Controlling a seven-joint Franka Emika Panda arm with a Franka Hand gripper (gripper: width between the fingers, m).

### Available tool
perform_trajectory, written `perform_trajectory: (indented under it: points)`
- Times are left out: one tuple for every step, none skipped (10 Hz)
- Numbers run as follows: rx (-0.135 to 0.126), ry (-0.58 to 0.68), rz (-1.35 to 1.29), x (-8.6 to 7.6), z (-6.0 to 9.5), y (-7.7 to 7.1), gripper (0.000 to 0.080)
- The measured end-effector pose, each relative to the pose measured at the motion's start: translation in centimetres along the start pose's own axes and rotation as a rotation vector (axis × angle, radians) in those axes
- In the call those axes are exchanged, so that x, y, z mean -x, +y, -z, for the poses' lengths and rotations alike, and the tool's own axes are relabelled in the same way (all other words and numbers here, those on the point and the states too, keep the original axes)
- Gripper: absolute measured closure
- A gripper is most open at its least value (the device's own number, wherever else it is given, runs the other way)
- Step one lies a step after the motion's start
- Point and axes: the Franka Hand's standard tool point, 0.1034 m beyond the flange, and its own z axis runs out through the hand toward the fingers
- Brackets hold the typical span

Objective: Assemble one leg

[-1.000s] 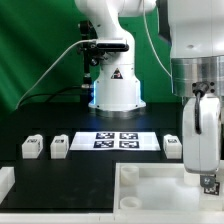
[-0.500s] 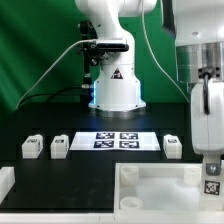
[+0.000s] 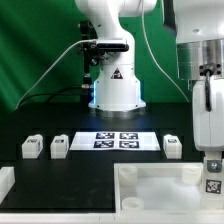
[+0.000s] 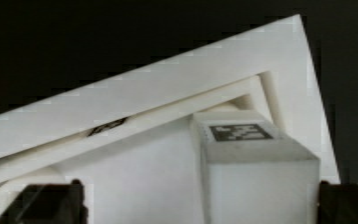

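One leg (image 3: 212, 184), a small white block with a square tag, stands upright under my gripper (image 3: 211, 168) at the exterior view's right, over the big white frame (image 3: 150, 180). In the wrist view the leg (image 4: 247, 135) stands on a flat white panel (image 4: 140, 170), close to the frame's corner (image 4: 274, 60). My gripper (image 4: 208, 205) straddles the leg with its dark fingers (image 4: 51, 205) wide apart; the leg lies nearer one finger. Three more legs lie on the black table: two at the left (image 3: 32, 147) (image 3: 59, 147) and one at the right (image 3: 172, 147).
The marker board (image 3: 115, 140) lies at the table's middle, in front of the robot's white base (image 3: 115, 90). A white block edge (image 3: 5, 182) shows at the exterior view's lower left. A green backdrop is behind.
The hand rose and shifted slightly to the exterior view's right between one second and half a second ago, with the hand turning. Since then the hand moved only a little.
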Motion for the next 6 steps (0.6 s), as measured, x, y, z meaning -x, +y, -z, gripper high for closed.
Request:
perform_trajectory:
  points:
    - [0.0,0.0,0.0,0.0,-0.01,0.0,0.0151]
    - [0.0,0.0,0.001,0.0,-0.02,0.01,0.0151]
    - [0.0,0.0,0.002,0.01,-0.02,0.02,0.0151]
    - [0.0,0.0,0.002,0.01,-0.03,0.02,0.0151]
    - [0.001,0.0,0.003,0.01,-0.04,0.03,0.0151]
    - [0.001,0.0,0.003,0.01,-0.05,0.03,0.0151]
